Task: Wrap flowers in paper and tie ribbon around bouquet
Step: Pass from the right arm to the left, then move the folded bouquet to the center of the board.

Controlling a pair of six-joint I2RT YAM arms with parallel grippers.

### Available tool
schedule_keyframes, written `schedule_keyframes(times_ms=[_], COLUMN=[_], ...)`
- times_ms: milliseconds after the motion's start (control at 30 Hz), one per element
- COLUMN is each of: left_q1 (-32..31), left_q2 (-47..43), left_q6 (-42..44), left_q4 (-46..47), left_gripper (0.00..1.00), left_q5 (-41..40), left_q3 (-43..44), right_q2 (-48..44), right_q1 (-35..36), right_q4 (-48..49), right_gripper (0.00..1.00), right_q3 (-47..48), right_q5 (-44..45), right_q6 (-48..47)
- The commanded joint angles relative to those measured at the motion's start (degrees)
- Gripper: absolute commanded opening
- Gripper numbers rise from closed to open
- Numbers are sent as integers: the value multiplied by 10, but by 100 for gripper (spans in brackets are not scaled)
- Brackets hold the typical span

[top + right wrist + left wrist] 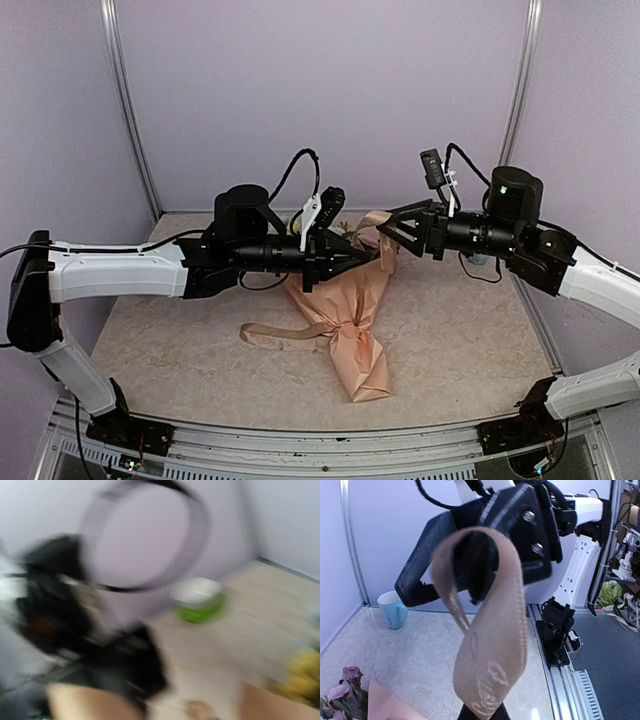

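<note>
The bouquet lies on the table, its peach-pink paper (348, 300) cinched at the waist by the tan ribbon (333, 326), with one tail trailing left. Above its wide end my left gripper (362, 256) is shut on a raised loop of that ribbon (495, 645), pinched at the bottom of the left wrist view (482, 714). The loop arches up over a dark finger of my right gripper (477, 565), whose jaws stand slightly apart (386, 228). Pink flowers (345, 687) and a paper corner (385, 705) show below. The right wrist view is blurred.
A pale blue cup (391, 611) stands by the back wall behind the right arm. A green and white bowl (200, 602) sits on the table further back. The table's metal rail (567, 685) and the right arm's base (555, 630) border the near side.
</note>
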Motion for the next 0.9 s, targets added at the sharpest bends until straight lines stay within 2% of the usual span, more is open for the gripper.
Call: schedule_keyframes(times_ms=[0,67,133,233,367,600,867], left_q1=[33,42,45,44,50,37,28], left_q2=[-12,-9,-4,5,11,7,-10], left_q6=[-62,-70,-76,-87,-113,-119,-143], left_q4=[65,63,63,78,96,104,148], left_gripper=[0,0,0,0,0,0,0], left_q5=[-55,-58,-50,-39,-44,-26,-13], left_q3=[-18,-20,-23,-27,-21,-1,10], right_q2=[-19,-43,-61,-26,78,208,363], right_q1=[7,25,53,83,101,104,162], right_q4=[-171,-124,-35,79,110,166,165], right_gripper=[51,46,45,44,35,37,34], right_q3=[-3,-59,-136,-203,-215,-237,-212], right_q5=[176,129,79,32,44,111,158], right_q6=[-50,-54,-43,-22,-45,-42,-52])
